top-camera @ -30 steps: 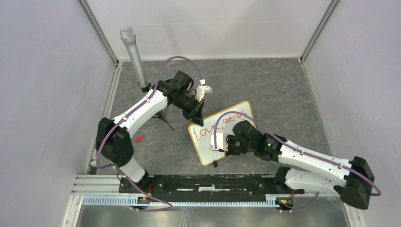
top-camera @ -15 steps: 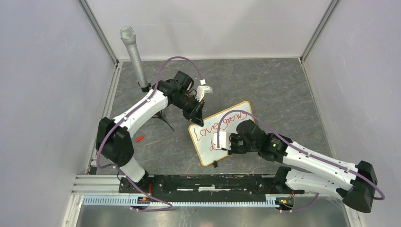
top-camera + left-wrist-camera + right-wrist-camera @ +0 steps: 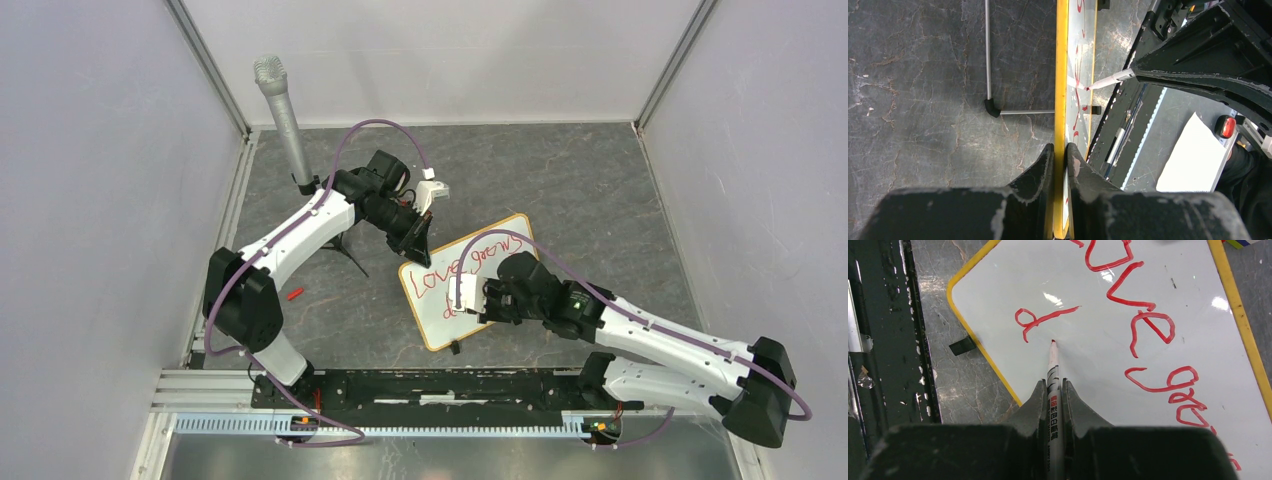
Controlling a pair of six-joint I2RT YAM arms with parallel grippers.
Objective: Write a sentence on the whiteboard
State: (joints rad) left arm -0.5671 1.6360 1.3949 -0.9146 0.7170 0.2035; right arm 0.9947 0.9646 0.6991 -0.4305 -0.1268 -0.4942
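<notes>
the sentence [image 3: 1143, 304] so far reads "love grows" plus a lone "d" on the second line, so "aily." is left to write. it sits on the whiteboard [image 3: 1098, 380], mid-surface and skewed, its top corner toward 1 o'clock in the top view.

to do this step well, start the "a" close beside the "d" at an even, light pressure, and run the line parallel to the first (there is little room before the near frame).

the marker [image 3: 1053, 365] has a white printed barrel and a red tip at the board face; i cannot tell if it touches. the right gripper [image 3: 1053, 386] has its jaws clamped on the barrel. the left gripper [image 3: 1060, 150] has its jaws clamped on the board's frame, and should hold firm against the strokes.

the face is glossy with glare spots, and the frame is thin, yellowish and round-cornered, with a black clip foot [image 3: 962, 345]. the surface [image 3: 968, 385] is dark, veined and stone-like.
</notes>
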